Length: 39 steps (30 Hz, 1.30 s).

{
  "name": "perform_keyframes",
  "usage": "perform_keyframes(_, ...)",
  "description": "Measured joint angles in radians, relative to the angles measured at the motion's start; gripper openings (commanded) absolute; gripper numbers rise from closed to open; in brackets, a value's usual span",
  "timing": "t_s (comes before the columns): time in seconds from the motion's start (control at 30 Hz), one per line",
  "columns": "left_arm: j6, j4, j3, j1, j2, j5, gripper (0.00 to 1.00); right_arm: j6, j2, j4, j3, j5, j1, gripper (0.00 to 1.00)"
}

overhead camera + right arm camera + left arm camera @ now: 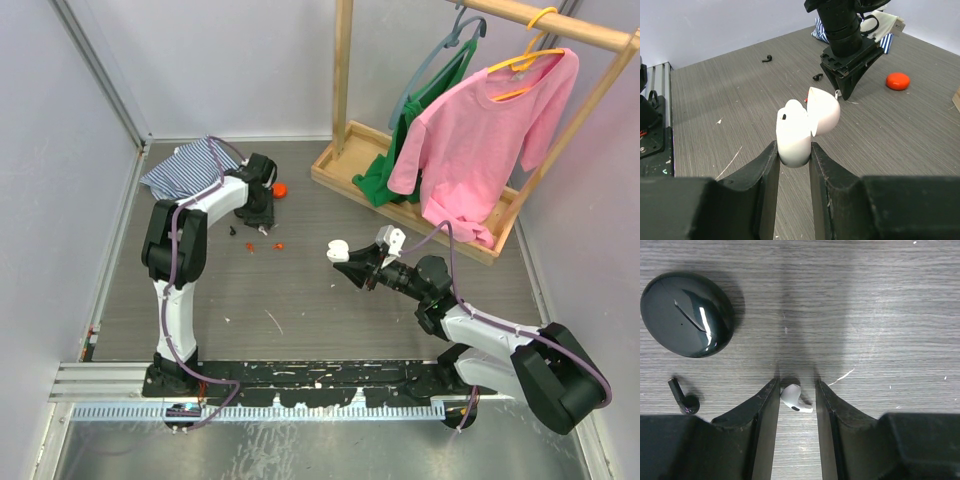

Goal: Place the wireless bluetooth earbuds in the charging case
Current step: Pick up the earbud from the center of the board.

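Observation:
A white earbud [792, 398] lies on the table between the fingertips of my left gripper [797, 385], which is open around it; the bud's head is against the left finger and its stem is just short of the right one. In the top view that gripper [256, 216] points down at the table, left of its middle. My right gripper [792, 147] is shut on a white charging case [797, 132] with its lid hinged open, held above the table's middle [338, 251]. A black earbud [684, 399] lies left of my left gripper. More black earbuds [767, 59] and small red-orange pieces [266, 245] lie nearby.
A round glossy black case [687, 314] sits closed beyond the black earbud. An orange puck [280, 190] lies by the left gripper. A striped cloth [185, 168] is at the far left corner. A wooden clothes rack [345, 90] with pink and green shirts stands at the far right.

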Motion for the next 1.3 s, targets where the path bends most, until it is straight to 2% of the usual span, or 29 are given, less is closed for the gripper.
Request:
perform_keyframes(0.37, 0.003, 0.009, 0.000, 0.002, 0.000, 0.052, 0.40, -0.002, 0.008, -0.009, 0.001, 0.000, 0.000, 0.01)
perform_keyframes(0.7, -0.018, 0.008, 0.000, 0.002, 0.000, 0.022, 0.42, -0.003, 0.010, -0.013, 0.001, 0.000, 0.000, 0.01)
perform_keyframes(1.3, -0.134, 0.004, -0.040, -0.001, -0.024, -0.066, 0.35, -0.002, 0.013, -0.028, 0.001, 0.000, 0.000, 0.01)
